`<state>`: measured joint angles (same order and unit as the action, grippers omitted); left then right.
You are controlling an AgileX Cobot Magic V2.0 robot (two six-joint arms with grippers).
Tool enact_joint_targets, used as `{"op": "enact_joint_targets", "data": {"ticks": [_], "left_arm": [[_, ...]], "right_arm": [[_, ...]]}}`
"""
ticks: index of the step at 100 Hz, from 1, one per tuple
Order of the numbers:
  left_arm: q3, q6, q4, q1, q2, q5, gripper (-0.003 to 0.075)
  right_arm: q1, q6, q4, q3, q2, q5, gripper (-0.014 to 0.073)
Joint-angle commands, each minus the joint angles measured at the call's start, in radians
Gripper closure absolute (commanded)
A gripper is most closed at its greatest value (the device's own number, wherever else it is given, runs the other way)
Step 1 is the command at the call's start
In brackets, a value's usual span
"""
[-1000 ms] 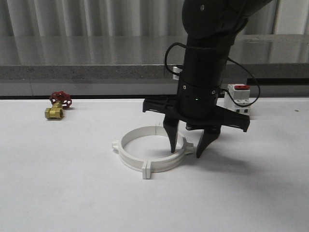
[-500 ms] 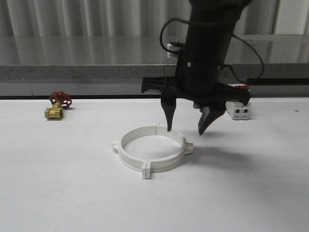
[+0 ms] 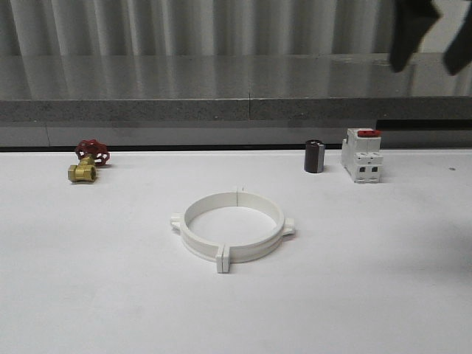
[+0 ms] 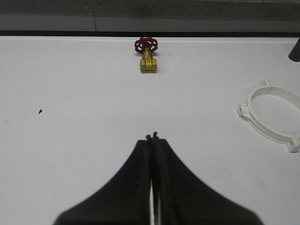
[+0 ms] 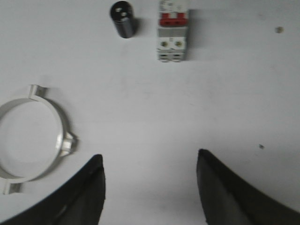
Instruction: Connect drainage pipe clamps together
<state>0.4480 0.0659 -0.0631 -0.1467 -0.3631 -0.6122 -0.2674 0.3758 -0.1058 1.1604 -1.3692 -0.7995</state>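
My right gripper (image 5: 150,187) hangs with jaws wide apart, nothing between them, high above the table (image 3: 88,295). My left gripper (image 4: 152,138) has its fingers pressed together, empty. The drainage pipe clamps (image 3: 233,225) lie flat mid-table, joined into a ring with nothing inside it. Beyond the ring to its right stands a dark cylinder (image 3: 314,156), then a white switch with red top (image 3: 362,155). Well left of the ring sits a brass valve (image 3: 87,164).

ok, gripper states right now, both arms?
Left gripper: shut, holding nothing.
Right gripper: open, holding nothing, raised well above the table.
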Motion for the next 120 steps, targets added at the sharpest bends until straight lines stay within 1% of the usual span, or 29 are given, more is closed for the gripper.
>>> {"op": "enact_joint_targets", "data": {"ticks": [1,18,38,43,48,55,60,62,67,71,74,81,120], "left_arm": [[0.028,0.0,-0.01,0.002,-0.008,0.07,0.074],[0.028,0.0,-0.01,0.002,-0.008,0.07,0.074],[0.028,0.0,-0.01,0.002,-0.008,0.07,0.074],[0.028,0.0,-0.01,0.002,-0.008,0.07,0.074],[0.028,0.0,-0.01,0.002,-0.008,0.07,0.074],[0.028,0.0,-0.01,0.002,-0.008,0.07,0.074],[0.028,0.0,-0.01,0.002,-0.008,0.07,0.074],[0.028,0.0,-0.01,0.002,-0.008,0.07,0.074],[0.028,0.0,-0.01,0.002,-0.008,0.07,0.074],[0.028,0.0,-0.01,0.002,-0.008,0.07,0.074],[0.028,0.0,-0.01,0.002,-0.008,0.07,0.074],[0.028,0.0,-0.01,0.002,-0.008,0.07,0.074],[0.028,0.0,-0.01,0.002,-0.008,0.07,0.074]], "right_arm": [[0.052,-0.048,-0.014,-0.068,0.158,0.028,0.0151],[0.126,-0.086,-0.019,-0.258,0.453,0.007,0.0151],[0.137,-0.095,-0.025,-0.406,0.793,-0.046,0.0158],[0.137,-0.096,-0.025,-0.428,0.871,-0.072,0.018],[0.137,-0.096,-0.028,-0.446,0.94,-0.103,0.0235],[0.137,-0.096,-0.04,-0.467,1.024,-0.151,0.0363],[0.137,-0.096,-0.057,-0.478,1.07,-0.181,0.0495],[0.137,-0.096,-0.064,-0.482,1.087,-0.191,0.0529],[0.137,-0.096,-0.08,-0.486,1.121,-0.207,0.0657],[0.137,-0.096,-0.092,-0.486,1.14,-0.211,0.072],[0.137,-0.096,-0.107,-0.486,1.15,-0.208,0.0707],[0.137,-0.096,-0.124,-0.486,1.157,-0.201,0.0711],[0.137,-0.096,-0.122,-0.486,1.157,-0.207,0.0711]]}}
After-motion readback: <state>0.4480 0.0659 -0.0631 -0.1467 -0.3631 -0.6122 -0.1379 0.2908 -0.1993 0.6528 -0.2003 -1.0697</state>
